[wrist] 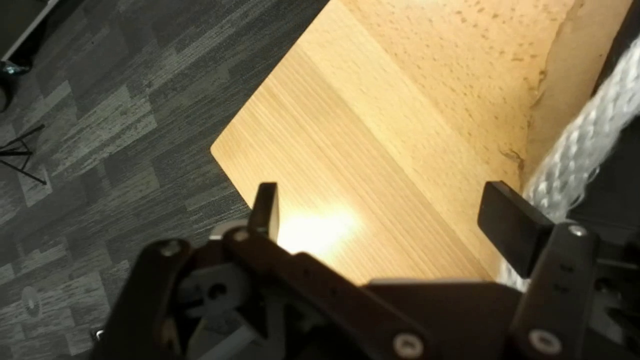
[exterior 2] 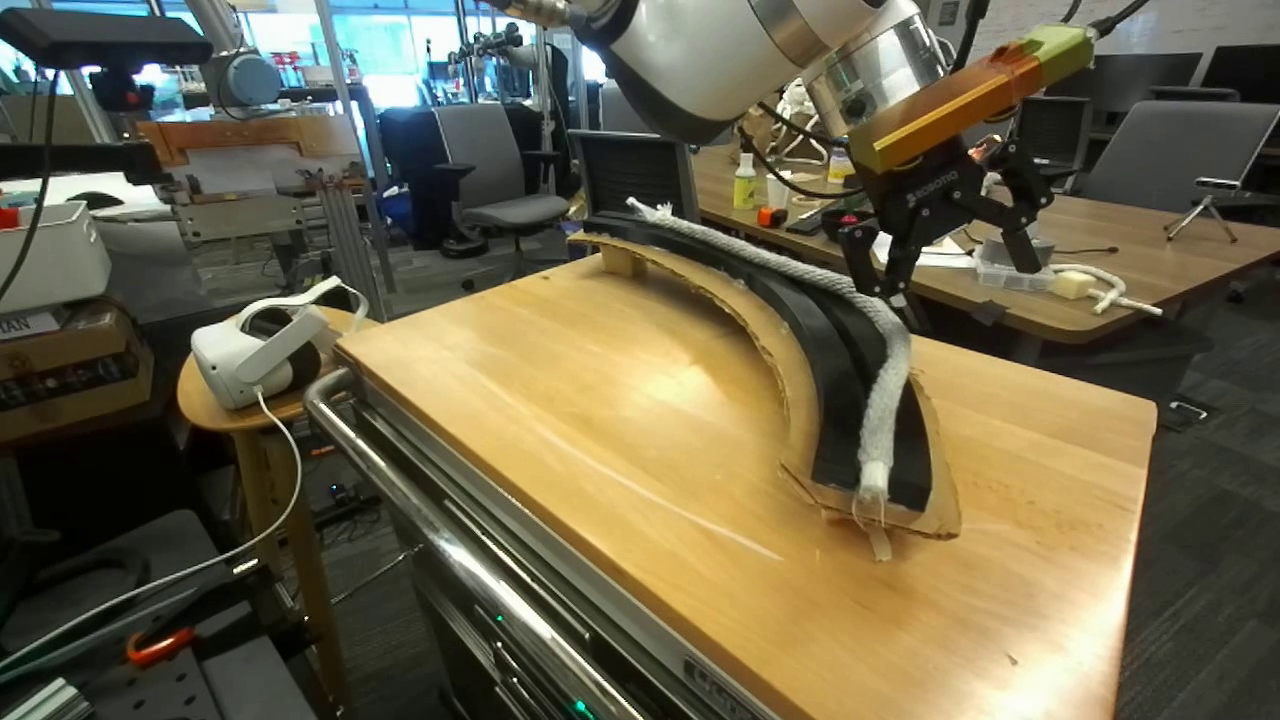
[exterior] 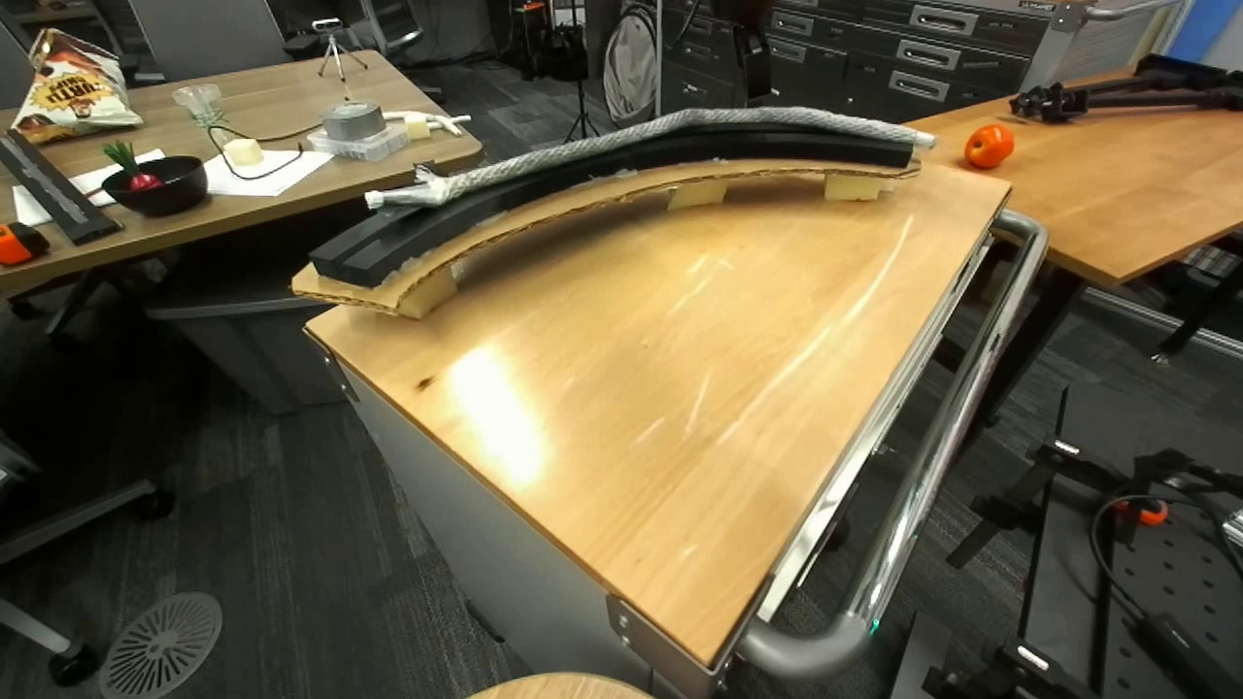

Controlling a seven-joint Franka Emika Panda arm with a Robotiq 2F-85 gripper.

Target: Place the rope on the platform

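hiding part of the rope [wrist: 582,145]: spread jaws

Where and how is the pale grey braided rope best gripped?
Probably where the rope bends near the outer edge of the curved black raised platform; from above, the open black gripper straddling it, since it looks slim and uncovered on top.

Free room inside platform's [exterior: 408,233] curve
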